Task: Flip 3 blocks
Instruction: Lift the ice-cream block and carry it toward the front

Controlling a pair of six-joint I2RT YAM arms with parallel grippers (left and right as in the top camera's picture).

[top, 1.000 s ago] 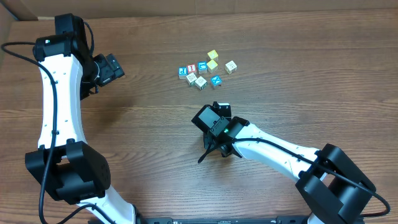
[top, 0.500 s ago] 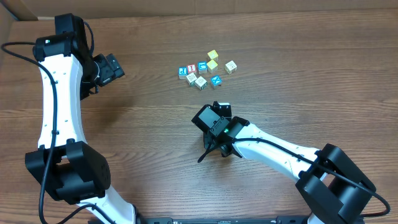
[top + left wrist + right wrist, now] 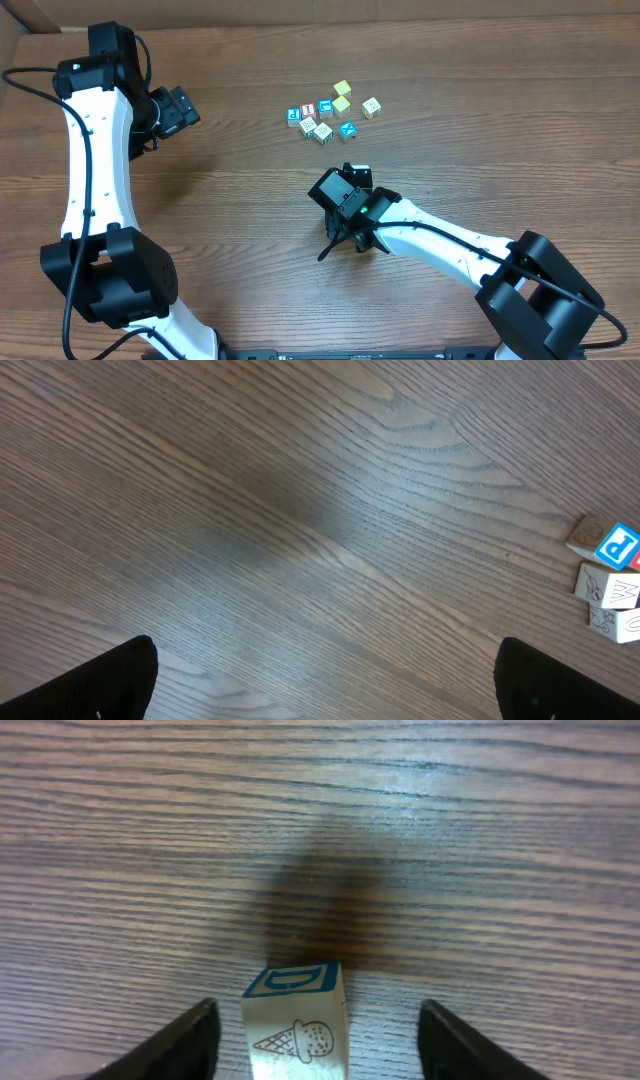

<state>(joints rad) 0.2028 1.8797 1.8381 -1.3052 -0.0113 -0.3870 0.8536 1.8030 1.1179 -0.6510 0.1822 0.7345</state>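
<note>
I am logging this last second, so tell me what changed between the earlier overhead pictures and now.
Nothing visibly changed from above: the left gripper, the right gripper and the cluster of blocks sit where they were. In the wrist view, the right gripper's jaws stand apart on either side of the ice-cream block, not touching it.
</note>
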